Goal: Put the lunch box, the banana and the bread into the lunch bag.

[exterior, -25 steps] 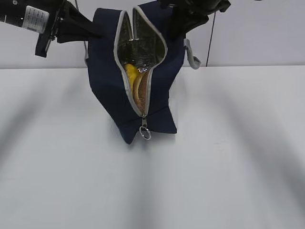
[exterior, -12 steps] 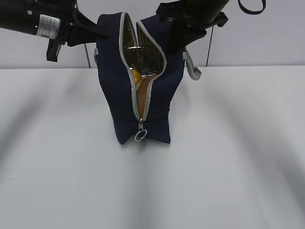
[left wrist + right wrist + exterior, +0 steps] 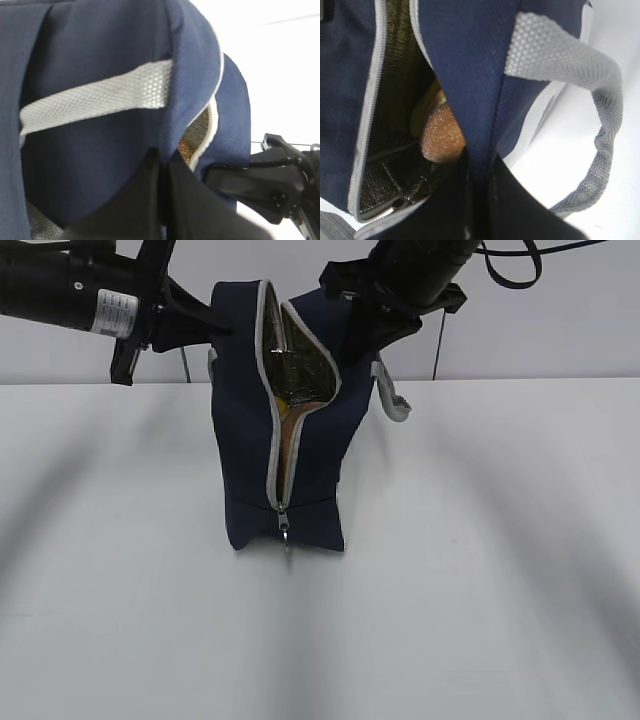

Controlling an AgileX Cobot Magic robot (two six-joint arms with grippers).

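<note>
Because the bag (image 3: 285,470), hanging over the counter (image 3: 480,570) with the bread (image 3: 441,135) and banana (image 3: 426,109) inside, is soft and floppy, both jaws are pinched tight on its top cloth edges.

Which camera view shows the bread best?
The right wrist view: the bread shows as a rounded speckled end inside the lunch bag. The exterior view shows only a brown sliver through the open zipper. The left wrist view shows only a brownish speckled patch, unclear.
</note>
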